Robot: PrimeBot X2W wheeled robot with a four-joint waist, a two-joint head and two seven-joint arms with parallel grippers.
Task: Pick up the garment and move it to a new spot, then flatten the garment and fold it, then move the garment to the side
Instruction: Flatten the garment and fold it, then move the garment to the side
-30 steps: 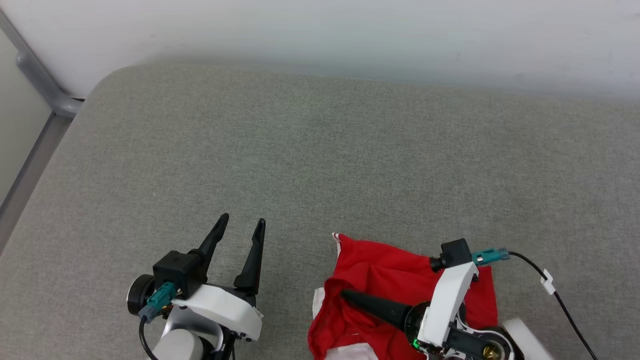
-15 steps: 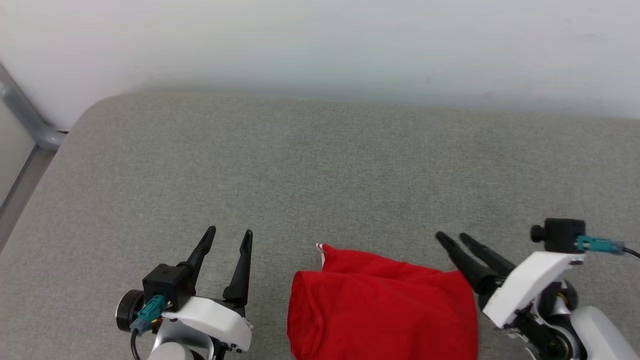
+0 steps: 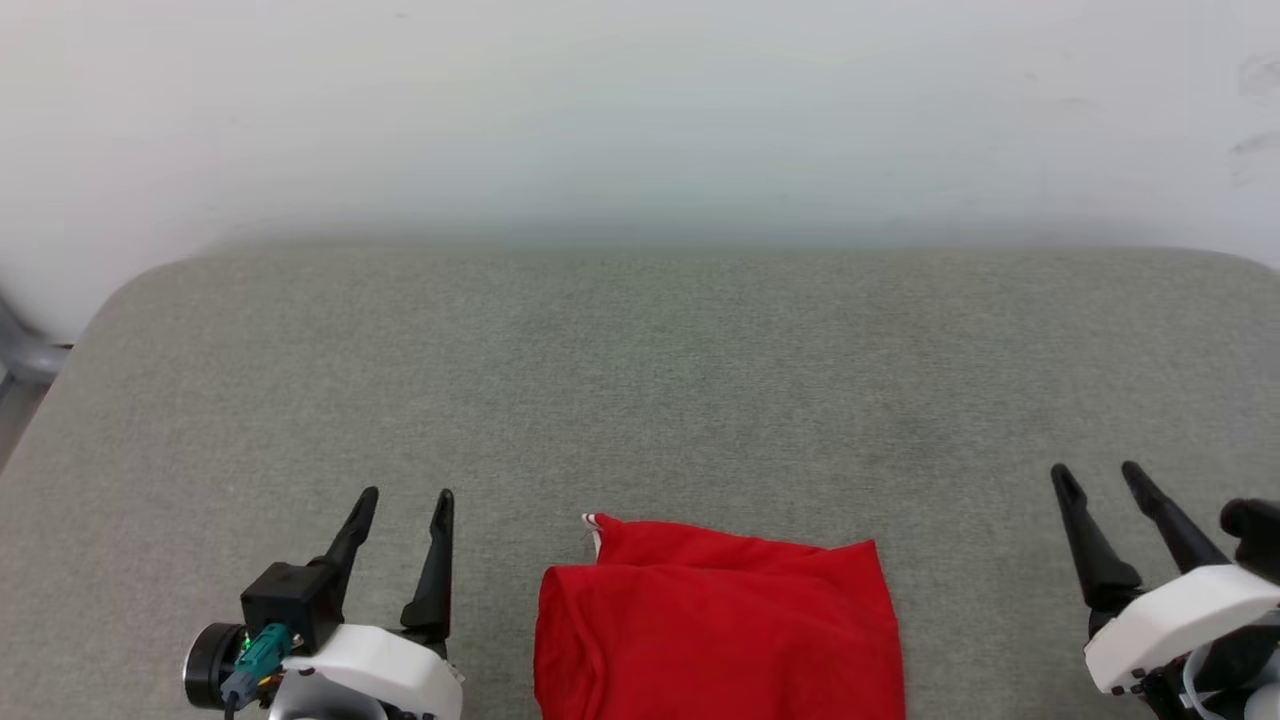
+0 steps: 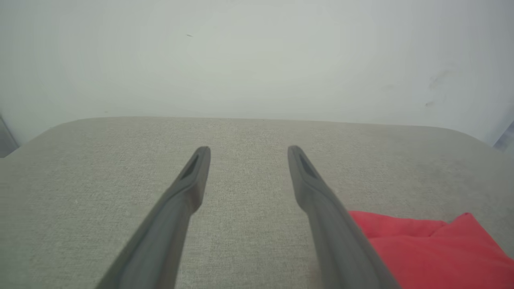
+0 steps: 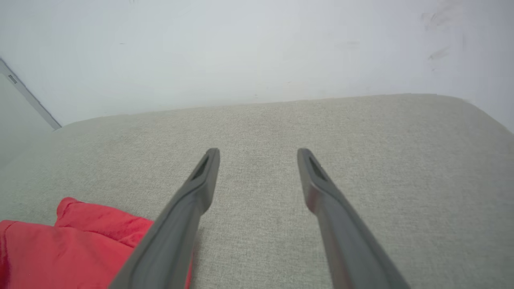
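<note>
Folded garment point(image 3: 715, 630), trim corner point(image 3: 592, 520) far-left, length cropped

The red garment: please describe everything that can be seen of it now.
The garment is plain red soft cloth, folded into a rough rectangle with mild creases. A small white-striped trim shows at its far left corner. It lies flat on the grey fabric surface, its near part cut off by the head view's edge. It sits between the left hand and the right hand; neither touches it.
</note>
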